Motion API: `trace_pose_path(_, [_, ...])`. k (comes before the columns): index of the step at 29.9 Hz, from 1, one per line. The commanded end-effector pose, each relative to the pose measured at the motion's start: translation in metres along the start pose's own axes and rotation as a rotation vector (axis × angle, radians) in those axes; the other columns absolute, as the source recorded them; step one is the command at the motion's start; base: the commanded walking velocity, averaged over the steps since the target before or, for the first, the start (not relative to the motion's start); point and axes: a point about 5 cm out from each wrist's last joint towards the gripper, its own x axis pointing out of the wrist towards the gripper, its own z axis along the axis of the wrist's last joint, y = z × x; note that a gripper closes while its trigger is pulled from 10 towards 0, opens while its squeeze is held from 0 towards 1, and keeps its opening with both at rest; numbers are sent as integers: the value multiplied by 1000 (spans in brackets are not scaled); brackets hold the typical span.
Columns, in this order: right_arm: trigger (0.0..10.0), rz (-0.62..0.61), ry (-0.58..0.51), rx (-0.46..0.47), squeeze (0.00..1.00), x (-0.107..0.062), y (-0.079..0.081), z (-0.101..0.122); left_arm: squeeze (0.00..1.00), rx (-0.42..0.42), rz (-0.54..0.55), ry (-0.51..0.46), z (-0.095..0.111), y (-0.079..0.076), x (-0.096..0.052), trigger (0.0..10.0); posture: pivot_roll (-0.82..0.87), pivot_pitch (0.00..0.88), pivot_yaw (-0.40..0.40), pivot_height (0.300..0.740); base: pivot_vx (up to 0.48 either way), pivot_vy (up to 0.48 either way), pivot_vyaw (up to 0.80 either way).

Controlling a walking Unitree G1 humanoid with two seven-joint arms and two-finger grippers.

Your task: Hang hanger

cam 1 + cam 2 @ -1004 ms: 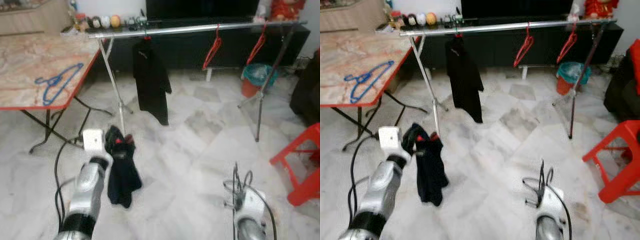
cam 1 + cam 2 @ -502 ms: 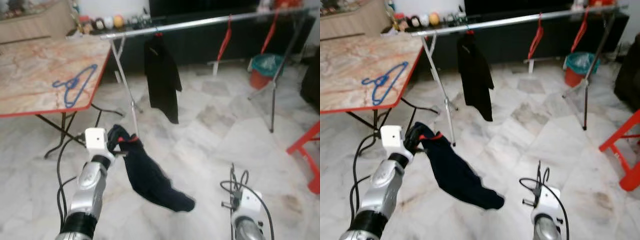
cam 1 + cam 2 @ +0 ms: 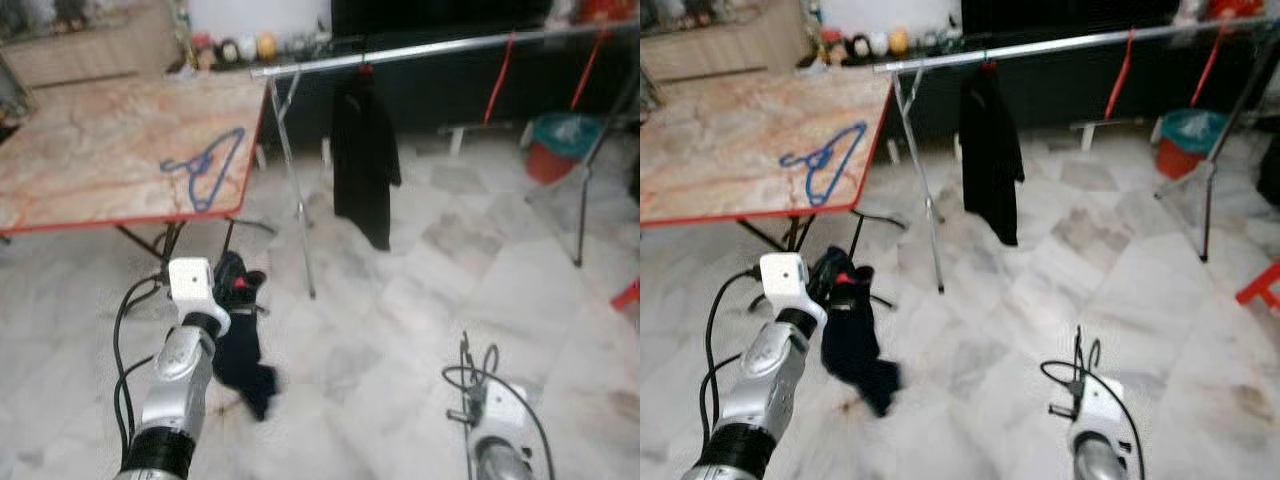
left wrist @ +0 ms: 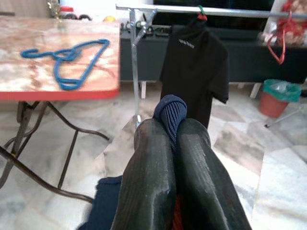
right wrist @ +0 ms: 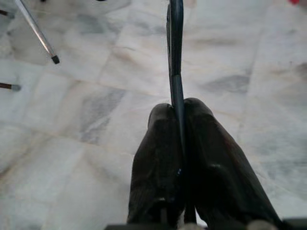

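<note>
Now | left end effector (image 4: 172, 129) pinches dark garment (image 3: 240, 345) | right end effector (image 5: 177, 112) seemingly clamps thin hanger (image 5: 175, 52)

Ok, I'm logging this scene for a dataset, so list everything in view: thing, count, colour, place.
Clothes rail: one, silver, across the back of the room.
Shirt: one, black, hanging from the rail.
Red hangers: two, on the rail further to the right.
Blue hanger: one, lying on the table.
Table: one, marble-patterned top with red edge, at the left.
Bin: one, red with green liner, on the floor beyond the rail.
Dark garment: one, navy, dangling from the left gripper.
Left gripper: fingers shut on the garment, held low near the table.
Right gripper: fingers shut on a thin dark strip, over the floor.
</note>
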Motion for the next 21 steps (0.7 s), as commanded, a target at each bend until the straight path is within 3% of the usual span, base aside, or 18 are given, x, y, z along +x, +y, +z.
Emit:
trace_pose_path(1, [10000,51,13,-2,0,-1,17,-2,0,9,31,-30,8,12,0,10000,46,0,66,740,0,480,406])
trace_pose_path(8, [10000,48,36,9,0,-1,14,-6,0,3,34,-32,9,12,0,10000,47,0,65,740,0,480,759])
trace_pose_path(21, [10000,45,74,27,0,-3,13,-12,0,3,21,-30,9,10,2,10000,48,0,67,740,0,480,0])
